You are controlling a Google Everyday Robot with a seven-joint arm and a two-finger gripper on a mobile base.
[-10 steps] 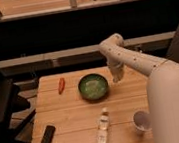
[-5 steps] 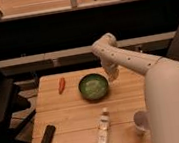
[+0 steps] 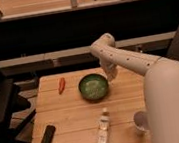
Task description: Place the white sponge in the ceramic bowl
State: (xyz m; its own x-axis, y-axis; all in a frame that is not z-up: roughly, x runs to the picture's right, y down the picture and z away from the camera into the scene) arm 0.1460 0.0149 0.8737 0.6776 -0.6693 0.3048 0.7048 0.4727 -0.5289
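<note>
wooden table (image 3: 74, 113) | gripper (image 3: 112, 75) closed, at ceramic bowl (image 3: 93, 87) right rim | held item: cannot tell

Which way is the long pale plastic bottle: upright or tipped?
Tipped: the bottle lies lengthwise on the wooden table, cap toward the green ceramic bowl. The gripper hangs beside the bowl's rim.

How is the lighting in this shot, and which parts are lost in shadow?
Camera view: warm, even light falls on the wooden table; the gripper, at the ceramic bowl's right rim, is brightly lit along with its pale arm; the background behind the table and the black chair at the left sink into deep shadow.
</note>
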